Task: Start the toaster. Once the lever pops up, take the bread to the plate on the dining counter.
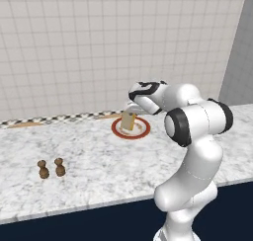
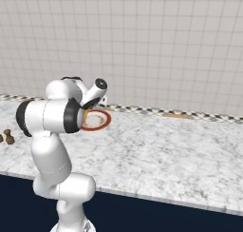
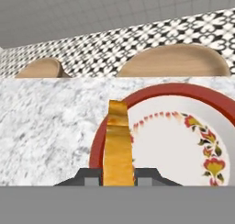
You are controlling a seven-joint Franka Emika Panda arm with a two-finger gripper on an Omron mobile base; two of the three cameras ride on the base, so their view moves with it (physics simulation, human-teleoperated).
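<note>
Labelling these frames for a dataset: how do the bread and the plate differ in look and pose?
The bread is tan, square with a golden-brown crust, and stands on edge in the tool; the plate is round, red-rimmed, white-centred with a floral pattern, and lies flat on the dining counter. The bread is smaller than the plate.

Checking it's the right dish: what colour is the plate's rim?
Red, around a white centre with small red-and-yellow flowers; the plate shows best in the hand view.

No readable text, label, brand, number or sign appears on anything.
</note>
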